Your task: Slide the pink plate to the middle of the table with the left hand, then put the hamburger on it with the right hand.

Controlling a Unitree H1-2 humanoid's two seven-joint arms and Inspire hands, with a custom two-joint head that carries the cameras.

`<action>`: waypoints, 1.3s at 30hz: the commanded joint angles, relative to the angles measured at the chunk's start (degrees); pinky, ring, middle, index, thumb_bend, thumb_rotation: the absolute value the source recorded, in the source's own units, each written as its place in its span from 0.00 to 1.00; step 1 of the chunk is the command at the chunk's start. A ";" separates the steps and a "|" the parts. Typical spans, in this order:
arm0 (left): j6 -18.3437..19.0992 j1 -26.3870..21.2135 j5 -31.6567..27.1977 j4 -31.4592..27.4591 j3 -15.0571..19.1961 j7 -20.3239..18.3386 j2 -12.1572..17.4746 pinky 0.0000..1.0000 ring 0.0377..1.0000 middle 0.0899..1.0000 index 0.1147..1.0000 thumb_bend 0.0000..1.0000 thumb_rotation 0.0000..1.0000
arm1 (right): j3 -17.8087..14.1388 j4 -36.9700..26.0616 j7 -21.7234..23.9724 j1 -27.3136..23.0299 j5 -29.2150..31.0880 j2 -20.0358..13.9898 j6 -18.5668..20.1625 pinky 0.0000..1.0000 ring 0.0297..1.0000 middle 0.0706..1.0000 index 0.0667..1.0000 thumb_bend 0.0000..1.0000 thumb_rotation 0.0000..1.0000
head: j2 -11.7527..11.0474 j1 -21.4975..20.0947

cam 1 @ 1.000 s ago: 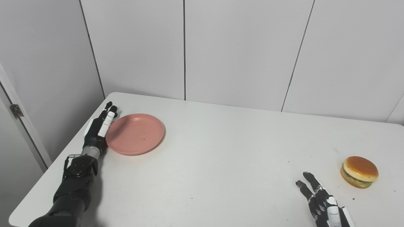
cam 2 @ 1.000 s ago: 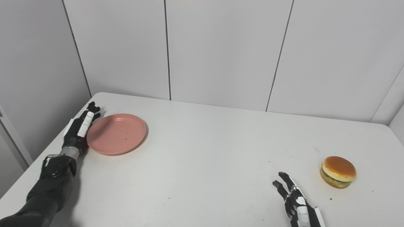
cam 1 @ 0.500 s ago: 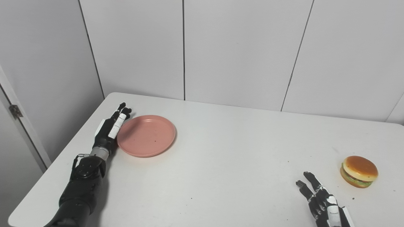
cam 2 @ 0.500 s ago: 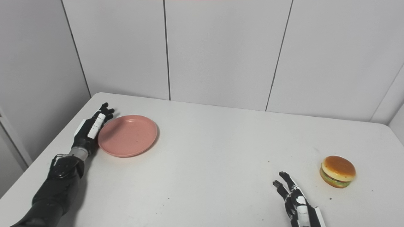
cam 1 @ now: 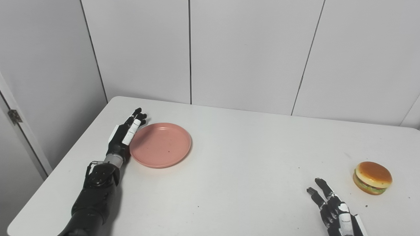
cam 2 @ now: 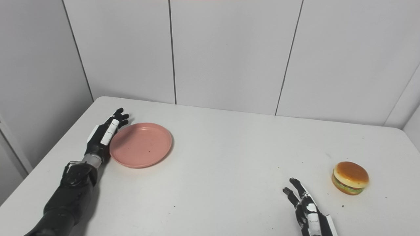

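Pink and round, the plate [cam 1: 160,145] lay flat on the left part of a white table [cam 1: 236,170], still short of the table's middle. The robot's left hand [cam 1: 125,134] stood on its edge along the plate's left rim, its fingers [cam 1: 132,129] stretched straight and held close together, pointing toward the far side of the table. The hand's inner side touched or nearly touched the rim; it gripped nothing. Its black forearm [cam 1: 95,190] ran back from the wrist toward the lower left corner of the view, lying low over the tabletop.

Well apart from the plate, near the table's right edge, sat the hamburger [cam 1: 372,177], upright on its base, with a glossy orange-brown bun on top and a green and pale layer showing in the middle. It rested on the bare table, with nothing touching it.

The right hand [cam 1: 334,211] rose from the bottom edge of the view, near the hamburger but to its left and closer to the robot, clear of it. Its dark fingers [cam 1: 323,186] were spread apart and pointed up and away from the robot, holding nothing. Only part of that hand showed, as the frame cut off its lower portion.

Behind the table stood plain pale wall panels [cam 1: 249,52] with thin dark seams.
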 commanded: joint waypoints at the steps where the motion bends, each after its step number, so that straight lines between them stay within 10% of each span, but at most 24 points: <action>1: 0.24 -2.74 0.28 -0.58 -0.51 -1.51 -0.56 0.79 0.92 0.91 0.92 0.95 0.80 | 0.67 2.42 -0.40 -0.08 -0.50 0.58 3.54 0.95 0.87 0.95 0.87 0.81 1.00 | 0.04 0.03; 39: 2.90 0.44 2.89 -6.65 -3.90 2.14 -9.93 0.82 0.90 0.91 0.92 0.96 0.85 | 2.25 1.12 -1.85 0.23 -1.66 1.58 4.32 0.96 0.85 0.94 0.85 0.83 1.00 | 1.16 -2.92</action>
